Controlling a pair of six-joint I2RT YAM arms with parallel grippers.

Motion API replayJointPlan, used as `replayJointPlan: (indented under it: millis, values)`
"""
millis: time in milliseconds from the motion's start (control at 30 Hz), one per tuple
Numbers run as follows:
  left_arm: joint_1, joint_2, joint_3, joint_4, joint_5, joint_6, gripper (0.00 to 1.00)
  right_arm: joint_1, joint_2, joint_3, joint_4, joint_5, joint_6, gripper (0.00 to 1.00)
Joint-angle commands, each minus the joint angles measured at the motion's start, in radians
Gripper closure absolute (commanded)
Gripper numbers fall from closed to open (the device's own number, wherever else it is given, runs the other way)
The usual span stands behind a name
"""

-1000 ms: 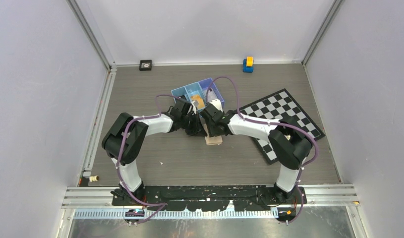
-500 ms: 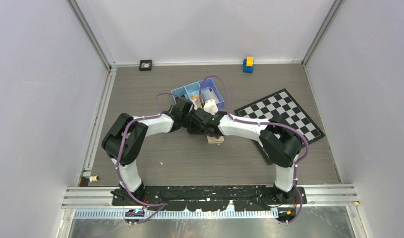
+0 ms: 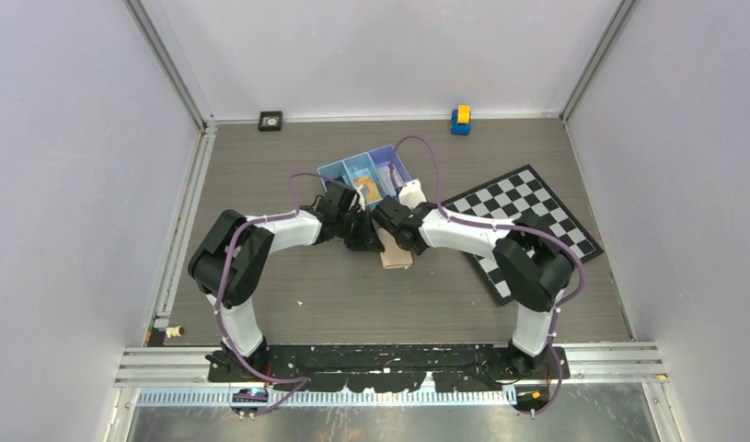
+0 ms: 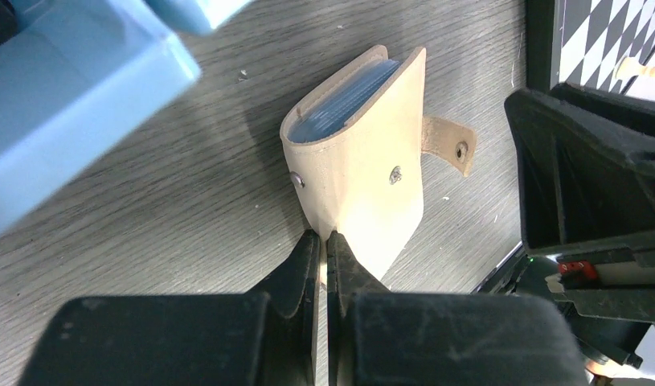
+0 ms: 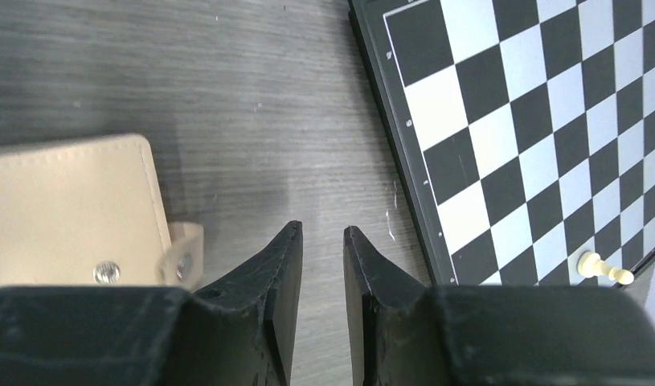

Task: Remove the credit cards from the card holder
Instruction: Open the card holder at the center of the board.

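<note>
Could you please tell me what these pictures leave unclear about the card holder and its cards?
- Left wrist view: the card holder wraps its contents; only bluish edges show, so cards cannot be counted.
- Top view: the left hand and right hand cover most of the holder.
- Right wrist view: the picture's left edge cuts the holder off.

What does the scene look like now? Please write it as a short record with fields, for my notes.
left gripper: shut on one edge of the card holder
card holder: folded, snap tab undone
credit cards: inside the card holder, only their edges show
right gripper: jaws slightly apart, nothing between them, beside the snap tab
blue tray: close to the card holder
chessboard: on the table, to the right of the card holder
</note>
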Motion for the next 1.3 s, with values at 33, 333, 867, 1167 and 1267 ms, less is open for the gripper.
replayJointPlan:
  millis: [33, 333, 867, 1167, 1267]
  values:
    - [0.005, -0.038, 0.002, -0.017, -0.003, 0.02, 1.0, -0.028, -0.16, -0.068, 0.094, -0.108, -0.01, 0.68]
    - [0.005, -0.036, 0.002, -0.014, 0.004, 0.02, 1.0, -0.088, -0.312, -0.233, 0.345, -0.476, -0.039, 0.27]
    - [0.005, -0.042, 0.004, -0.025, -0.004, 0.024, 1.0, -0.169, -0.143, -0.164, 0.298, -0.522, 0.02, 0.61]
    - [0.005, -0.044, 0.006, -0.032, -0.011, 0.028, 0.99, -0.187, -0.145, -0.166, 0.332, -0.628, -0.006, 0.99]
    - [0.005, -0.057, 0.002, -0.039, -0.019, 0.03, 0.9, -0.187, -0.178, -0.188, 0.364, -0.671, -0.008, 0.99]
